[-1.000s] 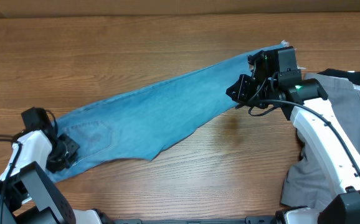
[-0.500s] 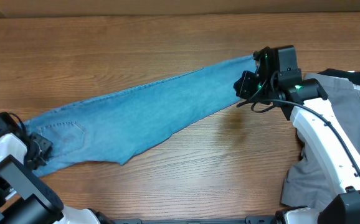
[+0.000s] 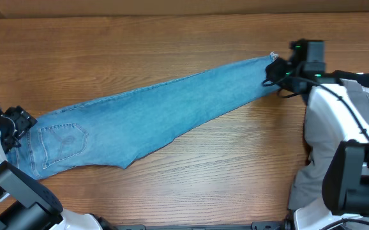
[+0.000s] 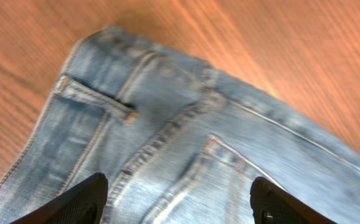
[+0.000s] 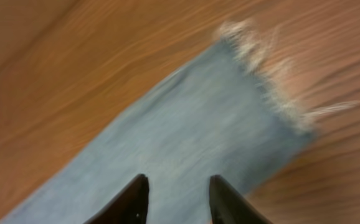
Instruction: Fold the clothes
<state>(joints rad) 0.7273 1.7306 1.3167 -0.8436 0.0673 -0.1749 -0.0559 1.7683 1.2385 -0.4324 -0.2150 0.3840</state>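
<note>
The clothes, light blue jeans [image 3: 165, 108], lie flat in one long strip slanting from the waist at lower left to the frayed ankle hem [image 3: 271, 59] at upper right. A stitched back pocket [image 3: 63, 137] faces up. My left gripper [image 3: 22, 121] is at the waist end. In the left wrist view it [image 4: 179, 188] is open wide over the waistband and belt loop [image 4: 99, 102], holding nothing. My right gripper [image 3: 272, 70] is at the ankle end. In the right wrist view it [image 5: 177, 182] is open above the leg [image 5: 192, 124], just short of the frayed hem [image 5: 264, 71].
A pile of grey cloth [image 3: 363, 134] with a dark garment [image 3: 353, 75] at its top lies at the right edge, under my right arm. Bare wooden table [image 3: 223, 166] surrounds the jeans; its far edge [image 3: 172, 14] runs along the top.
Both grippers have opened and let go of the jeans. The left arm drew the waist end leftward and the strip now lies flat. The right gripper moved right and is just short of the hem.
</note>
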